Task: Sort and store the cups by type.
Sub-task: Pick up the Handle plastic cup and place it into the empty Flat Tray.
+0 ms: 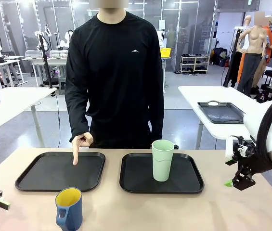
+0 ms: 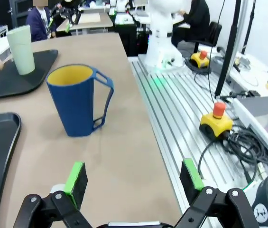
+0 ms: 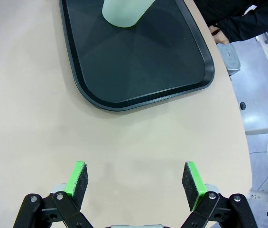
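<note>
Blue outside and yellow within, the mug (image 1: pixel 69 208) stands upright on the counter (image 1: pixel 126 211) near its front edge. It sits before the left tray (image 1: pixel 44 173), at which the person's hand (image 1: pixel 81 143) points. The mint tumbler (image 1: pixel 162 160) stands upright on the right tray (image 1: pixel 136 175).

From the left wrist, the left gripper (image 2: pixel 134 178) is spread wide and empty, well short of the mug. The mug's long axis is vertical, mouth up, handle toward the counter's edge. A skewed pinch could tip it or nudge it over that edge.

From the right wrist, the right gripper (image 3: pixel 136 178) is wide open, holding nothing, above bare counter near the tray. The tall tumbler would likely topple if brushed.
</note>
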Controlling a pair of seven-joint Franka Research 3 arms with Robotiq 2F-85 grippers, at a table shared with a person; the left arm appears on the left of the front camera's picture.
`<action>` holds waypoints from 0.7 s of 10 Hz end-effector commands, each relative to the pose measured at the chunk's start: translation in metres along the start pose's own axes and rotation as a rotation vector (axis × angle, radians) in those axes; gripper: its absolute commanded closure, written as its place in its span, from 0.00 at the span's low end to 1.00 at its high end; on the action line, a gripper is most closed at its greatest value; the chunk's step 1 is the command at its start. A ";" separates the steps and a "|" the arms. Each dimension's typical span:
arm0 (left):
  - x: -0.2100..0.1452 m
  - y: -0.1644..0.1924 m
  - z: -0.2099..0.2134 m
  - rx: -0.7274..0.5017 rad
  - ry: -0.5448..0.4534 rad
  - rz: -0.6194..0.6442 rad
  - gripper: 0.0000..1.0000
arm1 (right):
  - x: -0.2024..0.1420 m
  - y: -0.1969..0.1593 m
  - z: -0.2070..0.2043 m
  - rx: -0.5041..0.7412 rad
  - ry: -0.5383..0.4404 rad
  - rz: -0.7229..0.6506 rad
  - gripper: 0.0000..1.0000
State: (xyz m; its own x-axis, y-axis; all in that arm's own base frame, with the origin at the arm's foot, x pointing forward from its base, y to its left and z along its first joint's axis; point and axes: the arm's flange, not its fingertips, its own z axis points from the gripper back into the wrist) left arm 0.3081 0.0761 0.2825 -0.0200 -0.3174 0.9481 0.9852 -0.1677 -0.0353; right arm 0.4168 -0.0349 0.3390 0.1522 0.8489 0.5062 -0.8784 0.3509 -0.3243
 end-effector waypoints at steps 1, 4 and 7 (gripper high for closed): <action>-0.006 0.007 0.001 0.023 -0.064 -0.020 0.00 | 0.000 0.000 -0.001 -0.013 0.004 -0.006 0.00; -0.003 0.003 -0.002 0.012 -0.043 0.020 0.00 | 0.000 0.000 -0.001 -0.013 0.004 -0.006 0.00; -0.003 0.003 -0.002 0.012 -0.043 0.020 0.00 | 0.000 0.000 -0.001 -0.013 0.004 -0.006 0.00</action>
State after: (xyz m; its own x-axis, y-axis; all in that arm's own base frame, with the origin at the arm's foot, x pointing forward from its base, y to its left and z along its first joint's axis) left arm 0.3156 0.0748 0.2773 0.0156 -0.2788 0.9602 0.9875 -0.1461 -0.0585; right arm 0.4168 -0.0349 0.3390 0.1522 0.8489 0.5062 -0.8784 0.3509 -0.3243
